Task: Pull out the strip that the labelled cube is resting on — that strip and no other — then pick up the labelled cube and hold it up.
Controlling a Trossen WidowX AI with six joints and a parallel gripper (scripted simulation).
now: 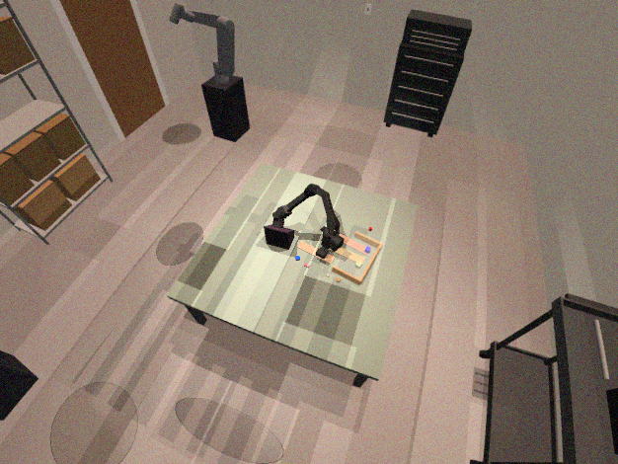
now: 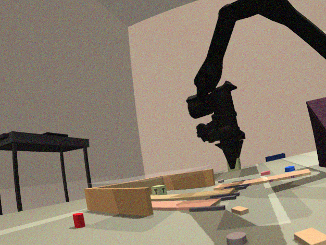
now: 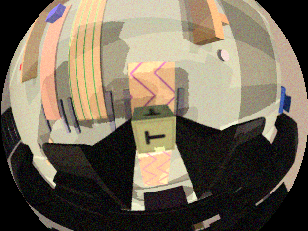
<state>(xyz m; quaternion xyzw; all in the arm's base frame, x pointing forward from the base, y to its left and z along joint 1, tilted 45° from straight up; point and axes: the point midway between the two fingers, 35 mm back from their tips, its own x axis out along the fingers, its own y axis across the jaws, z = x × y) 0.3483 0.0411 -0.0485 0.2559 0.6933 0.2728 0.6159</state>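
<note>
Three strips lie near a three-sided wooden frame (image 1: 370, 265) (image 2: 118, 201) (image 3: 209, 37) on the pale green table (image 1: 239, 289) (image 2: 47, 232), as viewed from where I stand in the room. The black gripper (image 1: 322, 253) (image 2: 233, 166) (image 3: 152, 121) points downward, its fingers clamped on opposite sides of the labelled cube (image 2: 238, 163) (image 3: 154, 133), a green block bearing a dark T. The cube appears raised off the table, outside the frame; from overhead it cannot be made out beneath the gripper. The zigzag strip (image 1: 306, 247) (image 2: 278, 178) (image 3: 140, 74), orange with magenta lines, lies outside the frame and extends towards the arm's dark base block (image 1: 279, 237) (image 2: 317, 126). A strip with green lines (image 1: 348, 255) (image 2: 181, 196) (image 3: 88, 69) and a salmon strip (image 1: 354, 242) (image 2: 184, 205) (image 3: 53, 64) reach into the frame. At the far end of the salmon strip sits a purple cube (image 1: 367, 249) (image 3: 55, 13). Another green cube (image 1: 358, 264) (image 2: 159, 190), also lettered T, is within the frame. Outside it stands an upright red cylinder (image 1: 370, 228) (image 2: 78, 220); a blue disc (image 1: 297, 258) (image 2: 289, 168) lies near the zigzag strip.
</note>
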